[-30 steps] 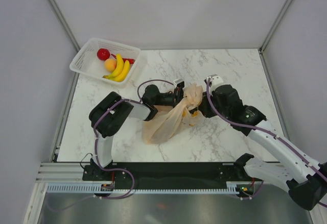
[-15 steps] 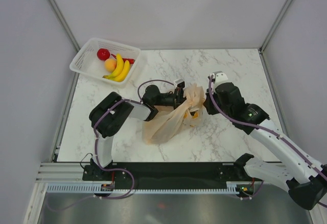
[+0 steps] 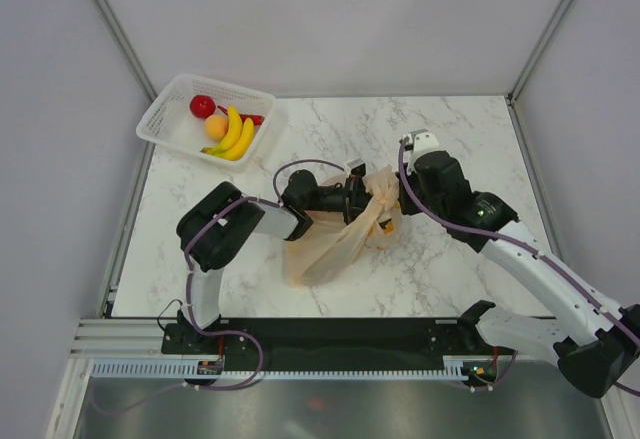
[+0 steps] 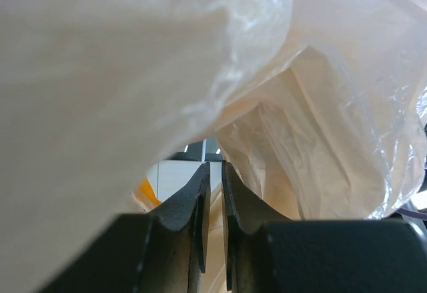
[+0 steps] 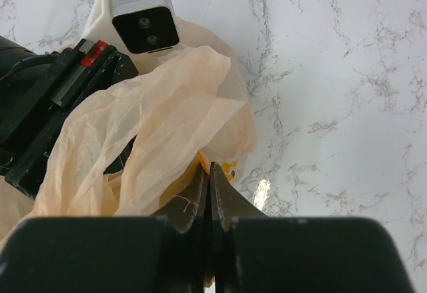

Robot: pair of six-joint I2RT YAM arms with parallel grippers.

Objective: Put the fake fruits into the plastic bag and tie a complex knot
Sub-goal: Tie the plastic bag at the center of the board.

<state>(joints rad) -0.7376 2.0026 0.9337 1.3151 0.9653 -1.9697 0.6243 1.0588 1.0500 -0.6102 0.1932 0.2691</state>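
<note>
The peach-beige plastic bag [image 3: 328,244] lies crumpled on the marble table between both arms. My left gripper [image 3: 360,197] is at the bag's top from the left, jaws closed to a thin slit with bag film [image 4: 320,106] between them [image 4: 213,173]. My right gripper [image 3: 397,205] holds the bag's top right; in the right wrist view its jaws [image 5: 208,170] are shut on the film [image 5: 167,119]. An orange-yellow patch [image 3: 386,225] shows through the bag. The apple [image 3: 202,106], peach [image 3: 216,126], bananas [image 3: 236,131] and chili [image 3: 255,119] lie in the basket. No knot shows.
The white lattice basket [image 3: 168,109] stands at the far left corner of the table. The left wrist camera housing [image 5: 143,19] is close in front of my right gripper. Grey walls enclose the table on three sides.
My right gripper has shifted a little away from me at the bag's top. My left gripper has edged right, and the bag's upper folds have bunched between the two.
</note>
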